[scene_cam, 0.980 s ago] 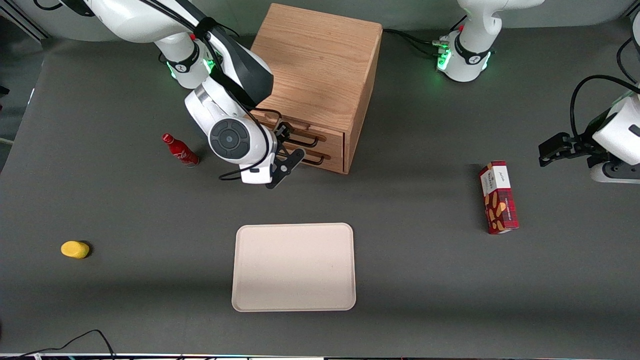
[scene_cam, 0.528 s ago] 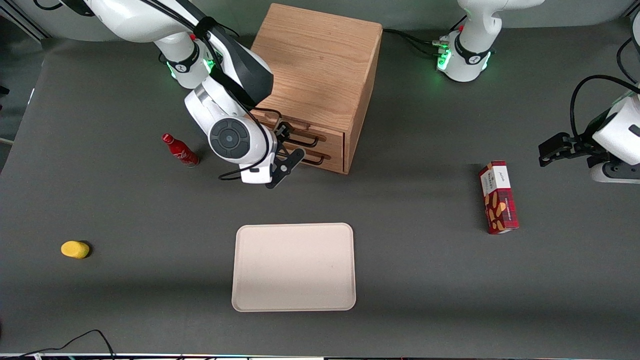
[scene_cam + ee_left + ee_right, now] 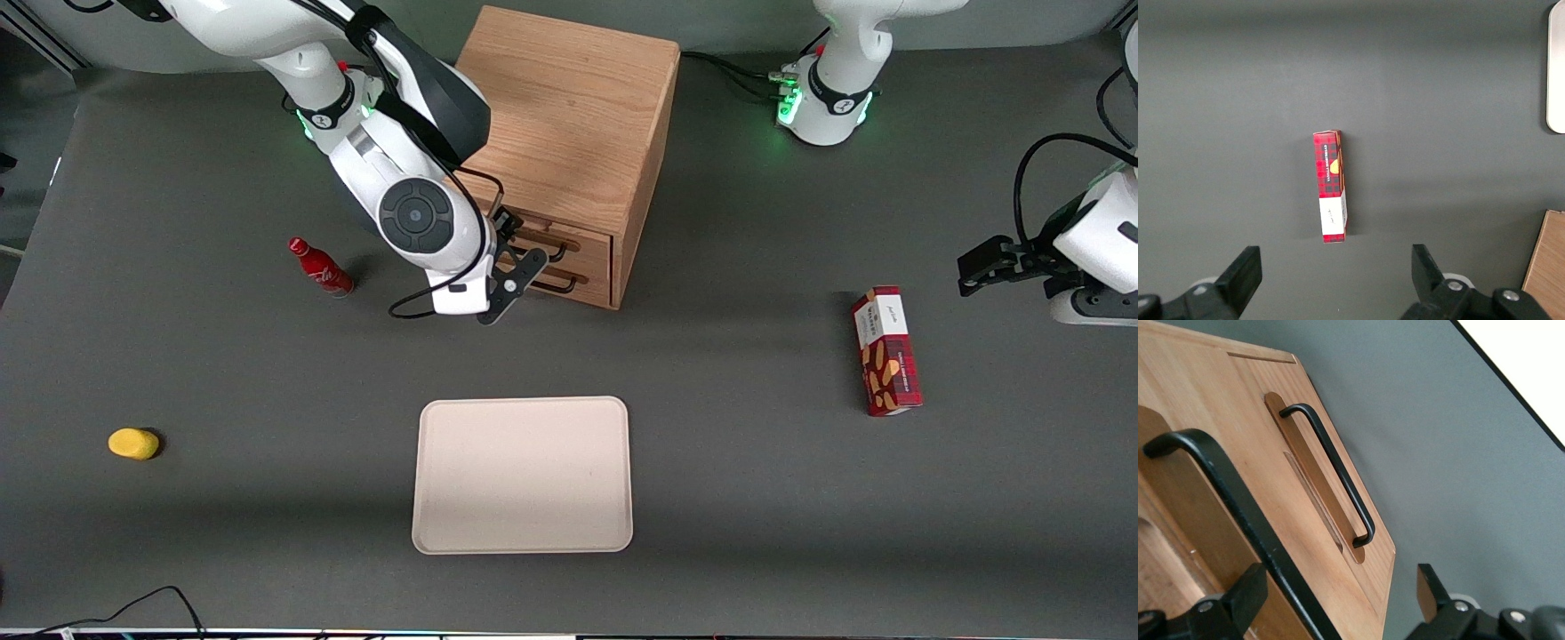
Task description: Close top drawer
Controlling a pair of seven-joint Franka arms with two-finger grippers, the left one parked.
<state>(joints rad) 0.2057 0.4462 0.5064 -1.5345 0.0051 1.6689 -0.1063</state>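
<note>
The gripper [image 3: 524, 244] is held close in front of the wooden cabinet [image 3: 569, 116], at the level of the top drawer [image 3: 589, 247], which sits just under the cabinet's top panel and above the lower drawer [image 3: 594, 283]. In the right wrist view the gripper [image 3: 1338, 583] is seen with its jaws released and spread wide, and the top drawer's black wire handle [image 3: 1238, 500] is seen running between the two fingers [image 3: 1241, 597] without being pinched. The lower drawer's handle [image 3: 1331, 467] is seen farther out, untouched. In the front view the top drawer's face is seen about level with the cabinet front; whether it is pushed fully home cannot be told. The cabinet is placed on the dark grey table [image 3: 756, 498], far from the front camera. A pale tray [image 3: 523, 476] is laid flat nearer to that camera than the cabinet. A small red bottle [image 3: 320, 267] is found beside the working arm, and a yellow object [image 3: 133, 443] lies toward the working arm's end of the table. A red patterned box [image 3: 886, 363] is laid flat toward the parked arm's end.
</note>
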